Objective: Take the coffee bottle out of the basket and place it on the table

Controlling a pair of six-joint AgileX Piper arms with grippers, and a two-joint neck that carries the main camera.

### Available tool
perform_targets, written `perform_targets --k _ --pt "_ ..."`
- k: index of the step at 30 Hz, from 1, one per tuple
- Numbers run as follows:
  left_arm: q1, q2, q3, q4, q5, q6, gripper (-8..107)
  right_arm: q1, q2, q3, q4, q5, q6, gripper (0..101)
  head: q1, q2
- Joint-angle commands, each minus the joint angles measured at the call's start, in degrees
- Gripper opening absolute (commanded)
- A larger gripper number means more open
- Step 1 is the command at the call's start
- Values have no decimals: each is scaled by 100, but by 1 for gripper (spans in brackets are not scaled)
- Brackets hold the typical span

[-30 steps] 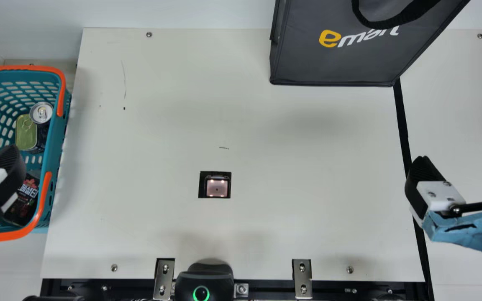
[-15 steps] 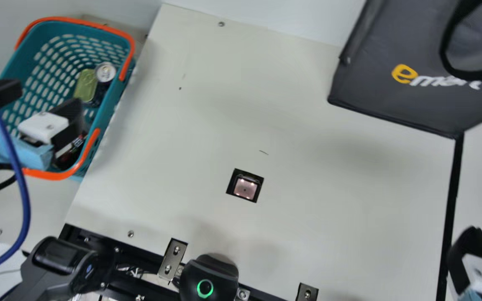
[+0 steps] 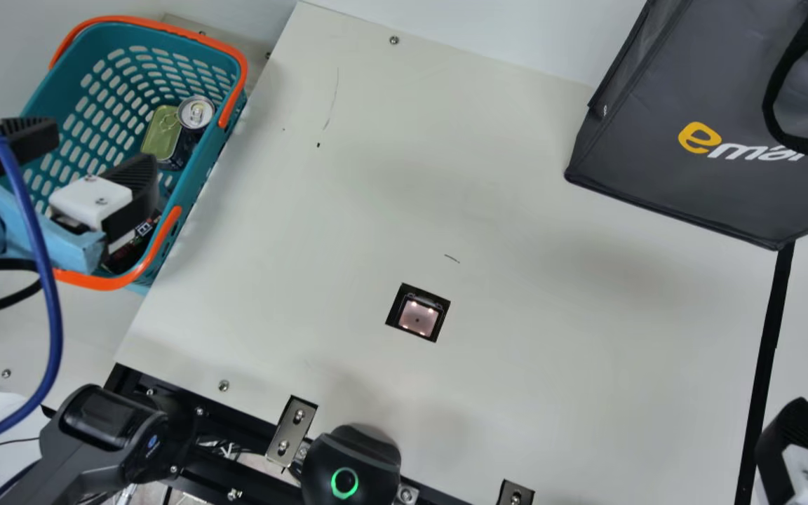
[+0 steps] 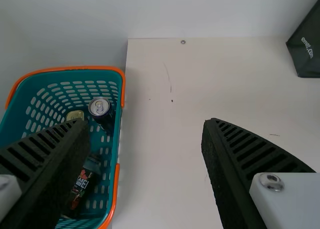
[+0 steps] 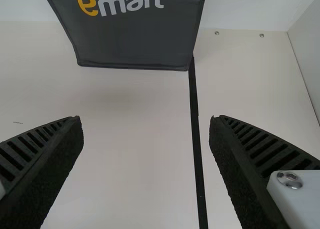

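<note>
"See much around the coffee bottle (image 4: 82, 186)?"

"Shares the teal basket (image 3: 209, 168) with a drink can (image 3: 196, 111) and a flat tin (image 3: 165, 130), both farther along. Sits behind the left tool (image 3: 102, 151) in the main view, partly covered, with the orange handle (image 3: 158, 242) just beside."

"And past the basket?"

"See a blue cable (image 3: 55, 330) looping near the left tool, a shopping bag (image 3: 712, 77) at the far side of the desk (image 3: 551, 337), and a black device (image 3: 381, 456) with a glowing green ring at the near edge."

"Care to describe the coffee bottle?"

"Looks dark, with red and white print. Leans or lies at the basket's near end; can't tell which."

"Left tool shut?"

"No, hangs open above the basket, ribbed black fingers spread. Same with the right tool (image 3: 800, 410), by the desk's right side."

"Notice any textures?"

"Can make out oblong holes in the basket, a round silvery top on the drink can, a ring pull on the tin's greenish-gold lid, and dark grey fabric on the shopping bag."
</note>
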Motion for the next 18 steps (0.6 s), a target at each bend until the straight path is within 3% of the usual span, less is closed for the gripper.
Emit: perform_targets --k 1,18 --pt "0 0 0 0 0 0 90 0 0 0 0 0 0 91 -148 14" --pt "-20 11 4 22 -19 -15 90 0 0 0 0 0 0 91 -148 14"
